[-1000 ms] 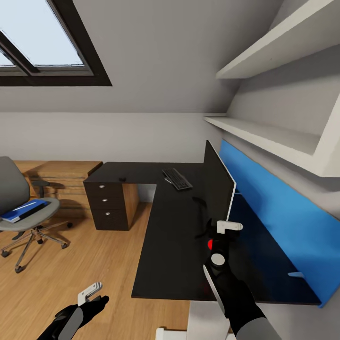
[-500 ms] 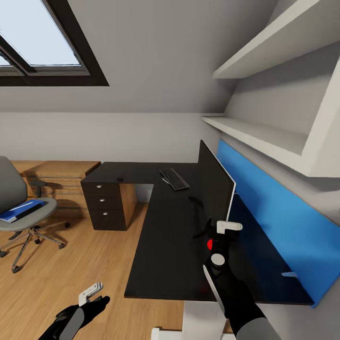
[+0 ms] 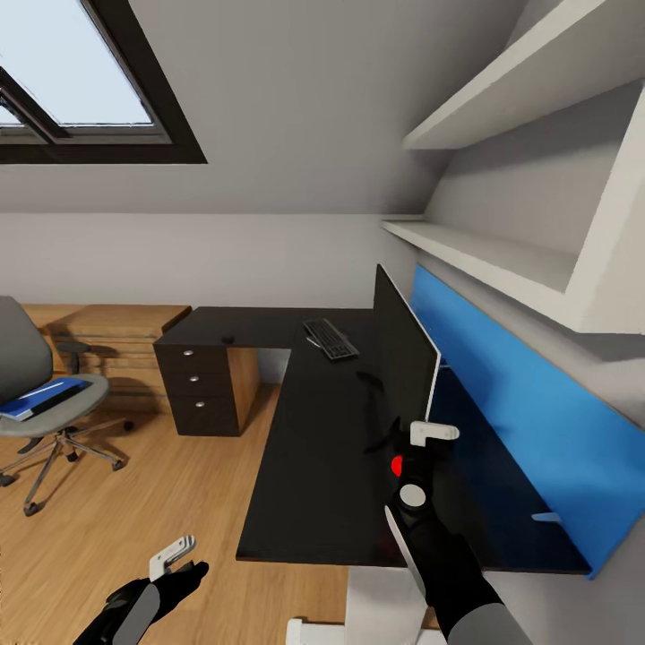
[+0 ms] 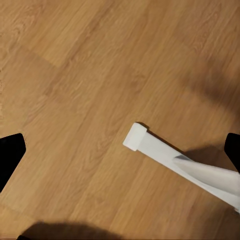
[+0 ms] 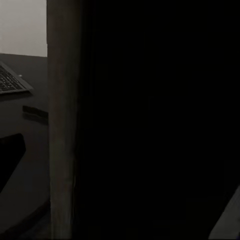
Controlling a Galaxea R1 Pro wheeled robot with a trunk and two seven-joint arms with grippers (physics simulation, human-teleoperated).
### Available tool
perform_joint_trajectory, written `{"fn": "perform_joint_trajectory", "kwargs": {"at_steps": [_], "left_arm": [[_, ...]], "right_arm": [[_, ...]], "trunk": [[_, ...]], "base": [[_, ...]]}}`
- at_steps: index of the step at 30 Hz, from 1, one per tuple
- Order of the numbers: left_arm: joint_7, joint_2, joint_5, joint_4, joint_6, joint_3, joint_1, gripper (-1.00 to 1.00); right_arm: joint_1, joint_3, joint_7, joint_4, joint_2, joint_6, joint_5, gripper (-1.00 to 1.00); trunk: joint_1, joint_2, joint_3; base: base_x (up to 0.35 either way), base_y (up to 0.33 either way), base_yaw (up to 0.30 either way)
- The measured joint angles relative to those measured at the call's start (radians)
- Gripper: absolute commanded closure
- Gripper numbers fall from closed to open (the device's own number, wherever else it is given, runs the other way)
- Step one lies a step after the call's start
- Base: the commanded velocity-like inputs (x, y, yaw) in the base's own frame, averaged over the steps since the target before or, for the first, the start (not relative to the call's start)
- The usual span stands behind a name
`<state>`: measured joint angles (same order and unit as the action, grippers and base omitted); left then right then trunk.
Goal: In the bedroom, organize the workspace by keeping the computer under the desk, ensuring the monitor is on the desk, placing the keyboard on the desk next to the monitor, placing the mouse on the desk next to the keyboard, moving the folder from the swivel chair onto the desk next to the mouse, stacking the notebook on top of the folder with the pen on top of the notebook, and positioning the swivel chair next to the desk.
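Two arms show in the head view: right gripper (image 3: 428, 439) open at the wide black monitor's (image 3: 403, 354) near edge, the monitor standing upright by itself on the glossy black desk (image 3: 313, 466); the keyboard (image 3: 331, 339) lies at twelve o'clock. Left wrist view: left gripper (image 3: 172, 554) spread apart, idle over wood floor (image 4: 75, 75). Right wrist view: monitor edge close, keyboard beyond.

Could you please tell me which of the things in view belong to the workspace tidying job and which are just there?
Part of the job:
monitor
keyboard
mouse
folder
swivel chair
desk
right gripper, at the monitor's near edge

Just there:
blue wall panel
wall shelves
skylight
oak shelving
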<state>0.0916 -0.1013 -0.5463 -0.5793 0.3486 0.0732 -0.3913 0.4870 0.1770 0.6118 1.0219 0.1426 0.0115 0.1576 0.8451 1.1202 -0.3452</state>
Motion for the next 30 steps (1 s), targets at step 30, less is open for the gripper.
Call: {"fn": "perform_joint_trajectory", "kwargs": {"at_steps": [30], "left_arm": [[0.000, 0.001, 0.000, 0.000, 0.000, 0.000, 0.000, -1.00]], "right_arm": [[0.000, 0.004, -0.001, -0.008, 0.000, 0.000, -0.001, -1.00]], "trunk": [[0.000, 0.000, 0.000]], "base": [[-0.318, 0.000, 0.000]]}}
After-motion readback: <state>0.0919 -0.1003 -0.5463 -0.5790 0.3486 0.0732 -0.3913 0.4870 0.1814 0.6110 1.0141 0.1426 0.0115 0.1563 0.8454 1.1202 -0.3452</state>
